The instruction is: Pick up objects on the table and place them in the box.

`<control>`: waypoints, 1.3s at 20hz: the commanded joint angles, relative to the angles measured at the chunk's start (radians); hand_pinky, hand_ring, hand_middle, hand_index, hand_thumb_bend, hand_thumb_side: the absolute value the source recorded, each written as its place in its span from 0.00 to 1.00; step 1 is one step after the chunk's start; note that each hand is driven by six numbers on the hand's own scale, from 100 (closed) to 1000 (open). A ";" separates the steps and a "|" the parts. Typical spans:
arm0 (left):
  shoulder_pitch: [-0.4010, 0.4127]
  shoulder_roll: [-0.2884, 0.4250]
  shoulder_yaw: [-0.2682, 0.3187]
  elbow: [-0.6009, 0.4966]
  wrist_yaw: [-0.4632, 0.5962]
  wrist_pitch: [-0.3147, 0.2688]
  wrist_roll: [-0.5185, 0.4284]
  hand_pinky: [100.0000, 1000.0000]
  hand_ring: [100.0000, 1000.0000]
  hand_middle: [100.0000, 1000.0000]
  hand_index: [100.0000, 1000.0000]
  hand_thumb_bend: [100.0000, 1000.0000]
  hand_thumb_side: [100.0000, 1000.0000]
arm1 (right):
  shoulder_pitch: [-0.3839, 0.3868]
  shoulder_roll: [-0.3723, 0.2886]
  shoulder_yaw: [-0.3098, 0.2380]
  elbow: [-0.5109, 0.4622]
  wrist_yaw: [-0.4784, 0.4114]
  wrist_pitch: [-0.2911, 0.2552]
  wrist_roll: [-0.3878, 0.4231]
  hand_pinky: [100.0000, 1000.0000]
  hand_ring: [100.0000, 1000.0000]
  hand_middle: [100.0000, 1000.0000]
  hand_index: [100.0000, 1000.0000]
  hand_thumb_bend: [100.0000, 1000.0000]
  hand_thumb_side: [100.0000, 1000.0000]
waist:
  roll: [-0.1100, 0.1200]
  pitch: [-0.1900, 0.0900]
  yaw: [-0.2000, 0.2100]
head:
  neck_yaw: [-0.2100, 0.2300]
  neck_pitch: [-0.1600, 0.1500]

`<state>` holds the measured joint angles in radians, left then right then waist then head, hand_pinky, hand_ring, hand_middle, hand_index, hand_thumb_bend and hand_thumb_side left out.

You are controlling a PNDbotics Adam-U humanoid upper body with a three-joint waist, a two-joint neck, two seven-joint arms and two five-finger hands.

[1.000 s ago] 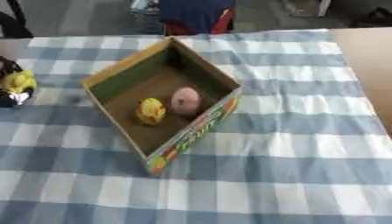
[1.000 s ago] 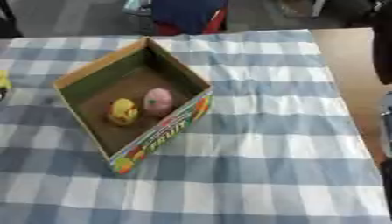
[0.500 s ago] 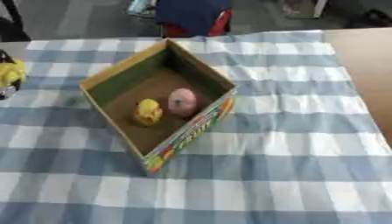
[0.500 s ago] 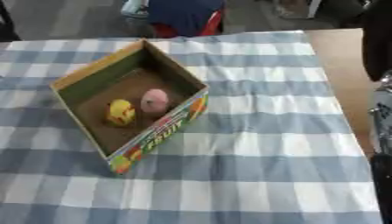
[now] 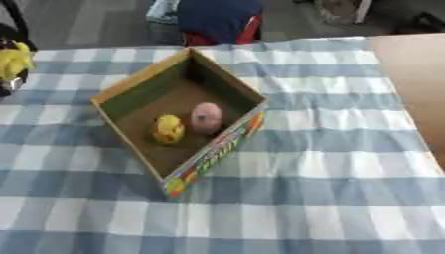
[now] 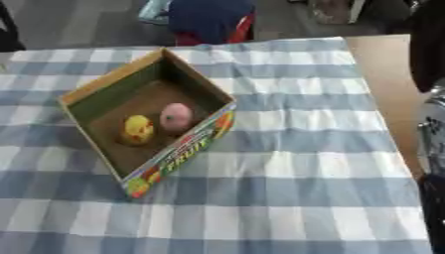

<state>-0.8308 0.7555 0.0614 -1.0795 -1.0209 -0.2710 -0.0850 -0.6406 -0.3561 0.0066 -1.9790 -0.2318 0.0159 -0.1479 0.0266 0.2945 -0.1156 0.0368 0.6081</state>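
The left hand (image 5: 8, 84) has gone up off the counter (image 5: 330, 163), holding a yellow thing (image 5: 14, 62) — the box (image 5: 214, 153) waits to its right, so dropping it in looks next.

Blue-white checked tablecloth (image 5: 330, 163), bare wooden table (image 5: 415, 84)

Paired head-camera eyes, angled down — both on the same box (image 5: 178, 116) and checked table (image 6: 287, 198).

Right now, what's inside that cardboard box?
Inside the box lie two small things side by side: a yellow toy and a pink toy, on its brown floor. The near wall hides the floor strip just behind it.
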 commanded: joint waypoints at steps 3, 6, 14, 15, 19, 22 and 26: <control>-0.068 -0.026 -0.027 -0.104 0.043 -0.019 0.017 0.00 0.30 0.16 0.35 0.00 0.14 | -0.015 -0.007 0.000 -0.021 -0.009 0.000 0.001 0.65 0.68 0.62 0.84 0.00 0.98 | -0.001 -0.028 -0.002 | -0.005 0.003; -0.108 -0.097 -0.046 -0.161 0.039 -0.017 0.022 0.00 0.30 0.16 0.35 0.00 0.13 | -0.022 -0.001 0.006 -0.021 -0.014 -0.002 0.005 0.65 0.68 0.62 0.84 0.00 0.98 | -0.004 -0.029 -0.005 | -0.004 0.003; -0.174 -0.252 -0.089 -0.218 -0.061 -0.023 0.058 0.00 0.30 0.16 0.35 0.00 0.14 | -0.037 0.016 0.020 -0.021 -0.026 -0.002 0.020 0.65 0.69 0.61 0.84 0.00 0.97 | -0.007 -0.028 -0.017 | 0.010 0.005; -0.178 -0.265 -0.095 -0.219 -0.072 -0.027 0.065 0.00 0.30 0.16 0.35 0.00 0.14 | -0.038 0.019 0.021 -0.021 -0.027 -0.002 0.022 0.65 0.69 0.61 0.84 0.00 0.98 | -0.007 -0.027 -0.019 | 0.011 0.005; -0.176 -0.294 -0.130 -0.216 -0.107 -0.058 0.087 0.00 0.28 0.16 0.35 0.00 0.15 | -0.043 0.024 0.025 -0.021 -0.029 0.000 0.030 0.65 0.69 0.61 0.84 0.00 0.98 | -0.005 -0.022 -0.025 | 0.010 -0.001; -0.169 -0.320 -0.151 -0.205 -0.121 -0.085 0.103 0.00 0.28 0.16 0.34 0.00 0.15 | -0.039 0.025 0.026 -0.021 -0.027 0.005 0.035 0.65 0.68 0.61 0.84 0.00 0.98 | -0.002 -0.018 -0.026 | 0.005 -0.005; -0.163 -0.355 -0.167 -0.183 -0.079 -0.128 0.140 0.00 0.30 0.17 0.35 0.00 0.13 | -0.040 0.028 0.026 -0.021 -0.026 0.007 0.039 0.65 0.68 0.61 0.84 0.00 0.98 | -0.001 -0.014 -0.031 | 0.000 -0.009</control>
<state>-0.9797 0.3958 -0.1036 -1.2577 -1.1124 -0.3853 0.0432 -0.6658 -0.3198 0.0371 -1.9790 -0.2546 0.0231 -0.1120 0.0285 0.2975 -0.1458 0.0400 0.6091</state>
